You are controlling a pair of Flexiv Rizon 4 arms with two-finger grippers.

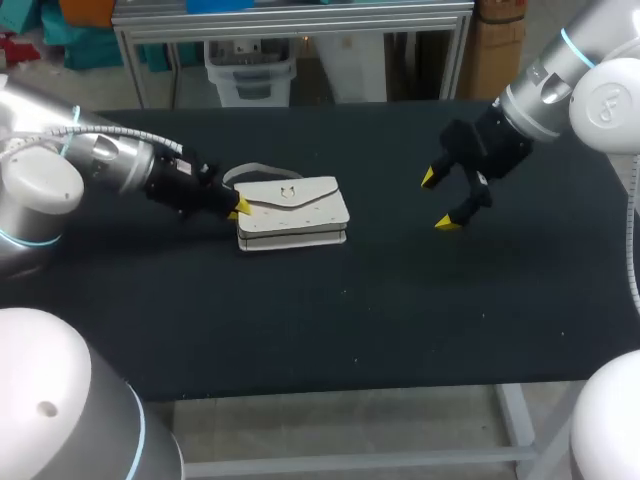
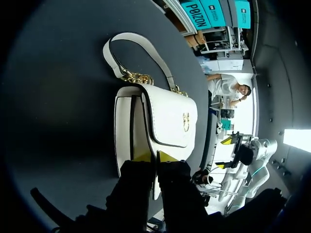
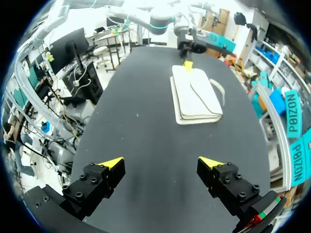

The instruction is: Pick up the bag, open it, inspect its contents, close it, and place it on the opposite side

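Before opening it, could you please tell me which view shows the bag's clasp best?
The left wrist view: the clasp is close and clear on the bag. The head view shows it tiny; the right wrist view, too small to tell.

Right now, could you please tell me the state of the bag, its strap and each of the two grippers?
Bag: lying flat on the table, flap closed.
Strap: slack, resting on the table beside the bag.
Left gripper: shut on the bag's end edge.
Right gripper: open, holding nothing, well apart from the bag.
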